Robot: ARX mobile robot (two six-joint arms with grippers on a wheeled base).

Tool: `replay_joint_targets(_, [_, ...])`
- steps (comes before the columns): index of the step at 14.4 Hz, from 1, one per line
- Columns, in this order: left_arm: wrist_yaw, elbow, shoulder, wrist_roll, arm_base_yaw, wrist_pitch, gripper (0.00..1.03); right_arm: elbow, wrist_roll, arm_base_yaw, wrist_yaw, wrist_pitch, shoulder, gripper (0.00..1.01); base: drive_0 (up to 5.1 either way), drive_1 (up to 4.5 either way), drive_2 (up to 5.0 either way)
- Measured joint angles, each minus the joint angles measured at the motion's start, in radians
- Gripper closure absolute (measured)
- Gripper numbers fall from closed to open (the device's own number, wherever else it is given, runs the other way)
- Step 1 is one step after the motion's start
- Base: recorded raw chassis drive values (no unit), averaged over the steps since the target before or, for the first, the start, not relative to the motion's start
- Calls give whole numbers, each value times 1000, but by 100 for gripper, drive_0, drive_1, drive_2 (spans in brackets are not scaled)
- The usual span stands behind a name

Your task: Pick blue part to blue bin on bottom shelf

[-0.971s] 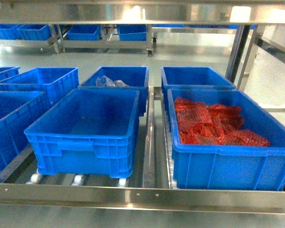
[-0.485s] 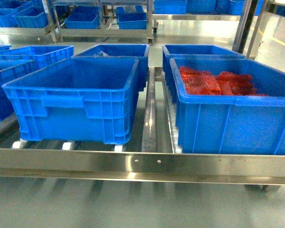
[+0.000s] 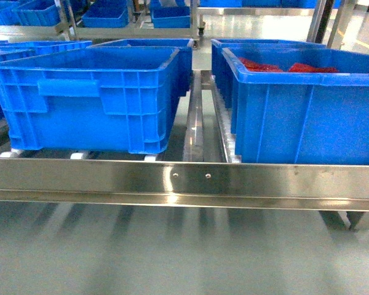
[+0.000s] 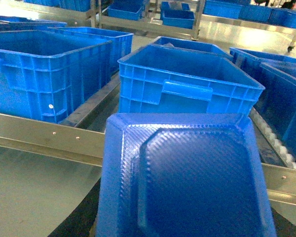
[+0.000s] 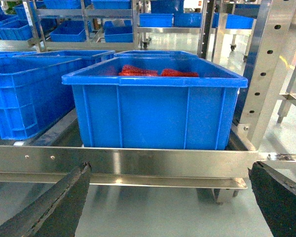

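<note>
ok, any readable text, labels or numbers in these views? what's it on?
None readable in any view.
Blue bins: plain ribbed walls, no labels or numbers.
Bottom shelf front lip: bare steel with two screws, no marking.
Blue part in the left wrist view: textured surface only, no print.
Red contents of the right bin: too little shows to tell whether they carry print.
</note>
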Motion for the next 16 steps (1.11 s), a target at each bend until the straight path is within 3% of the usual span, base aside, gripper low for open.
replay_joint_targets(7, [0, 0, 0, 0, 0, 0, 60, 0, 0, 0, 0, 0, 0, 3, 0, 0, 0])
replay_joint_targets(16, [-3, 0, -2, 0, 0, 0, 60, 0, 0, 0, 0, 4, 0, 3, -5, 404, -413])
